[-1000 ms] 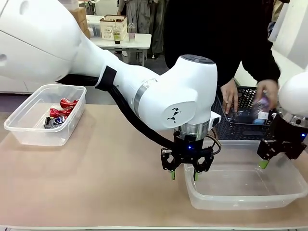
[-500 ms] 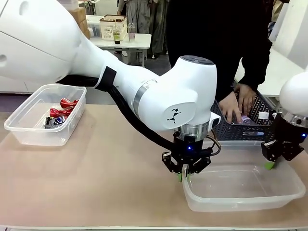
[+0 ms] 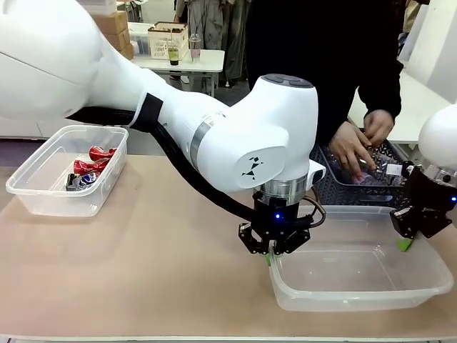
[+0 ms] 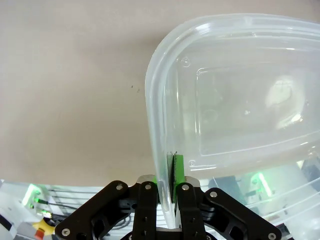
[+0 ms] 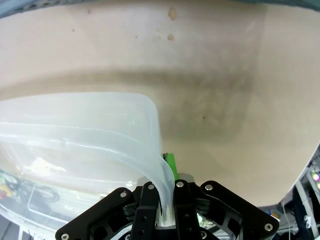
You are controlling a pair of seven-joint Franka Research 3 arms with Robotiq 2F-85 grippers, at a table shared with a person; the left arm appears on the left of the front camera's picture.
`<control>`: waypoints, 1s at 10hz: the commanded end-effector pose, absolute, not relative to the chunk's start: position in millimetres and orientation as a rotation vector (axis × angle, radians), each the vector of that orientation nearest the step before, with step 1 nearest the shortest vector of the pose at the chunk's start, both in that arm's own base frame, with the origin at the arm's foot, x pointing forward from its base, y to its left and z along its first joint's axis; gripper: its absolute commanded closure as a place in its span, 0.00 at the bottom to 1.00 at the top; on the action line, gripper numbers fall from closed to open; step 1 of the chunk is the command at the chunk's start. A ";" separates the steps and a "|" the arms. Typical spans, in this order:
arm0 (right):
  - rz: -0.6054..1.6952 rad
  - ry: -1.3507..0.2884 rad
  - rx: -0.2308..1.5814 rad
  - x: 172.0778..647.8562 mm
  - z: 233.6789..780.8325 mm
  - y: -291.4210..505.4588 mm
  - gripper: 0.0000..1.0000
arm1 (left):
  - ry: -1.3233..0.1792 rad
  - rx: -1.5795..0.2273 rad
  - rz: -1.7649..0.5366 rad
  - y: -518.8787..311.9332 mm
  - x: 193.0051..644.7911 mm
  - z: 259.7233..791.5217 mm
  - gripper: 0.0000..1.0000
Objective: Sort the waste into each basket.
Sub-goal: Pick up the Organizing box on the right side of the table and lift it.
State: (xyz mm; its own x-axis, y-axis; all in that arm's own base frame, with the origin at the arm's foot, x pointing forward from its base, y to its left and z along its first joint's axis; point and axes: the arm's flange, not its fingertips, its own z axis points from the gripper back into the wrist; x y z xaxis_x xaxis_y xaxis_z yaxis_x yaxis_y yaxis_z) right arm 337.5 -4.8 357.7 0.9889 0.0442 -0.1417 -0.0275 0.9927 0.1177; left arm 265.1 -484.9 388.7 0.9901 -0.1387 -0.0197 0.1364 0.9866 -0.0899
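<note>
A see-through tub (image 3: pixel 357 304) stands at the front right of the table with nothing in it. My left gripper (image 3: pixel 270 259) is shut on its left rim (image 4: pixel 159 150), one green pad inside the wall and one outside. On the tub's right rim (image 5: pixel 161 172) my right gripper (image 3: pixel 405 244) is shut in the same way. A second see-through tub (image 3: pixel 43 187) at the far left holds crushed red and blue cans (image 3: pixel 89 169). Behind the near tub stands the dark lattice basket (image 3: pixel 335 191), where a person's hands (image 3: pixel 351 148) handle a clear plastic bottle (image 3: pixel 365 175).
The person in black stands at the far side behind the basket. My left arm's large white body (image 3: pixel 214 136) crosses the middle of the table. Bare tabletop (image 3: pixel 143 257) lies between the two tubs. A side table with boxes stands far behind.
Both grippers shut on the near tub's rims; the left was open a second ago. The tub shifted and tilted slightly. The person's hands moved about in the basket.
</note>
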 end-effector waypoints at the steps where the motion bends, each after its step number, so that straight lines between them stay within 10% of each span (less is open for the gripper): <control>1: -0.034 0.143 0.097 237.3 349.2 1.8 1.00 | 0.060 -0.130 -0.228 -459.5 255.6 408.9 1.00; 10: 0.031 0.056 0.209 279.1 513.2 162.9 1.00 | 0.043 -0.091 -0.170 -238.9 276.9 513.9 1.00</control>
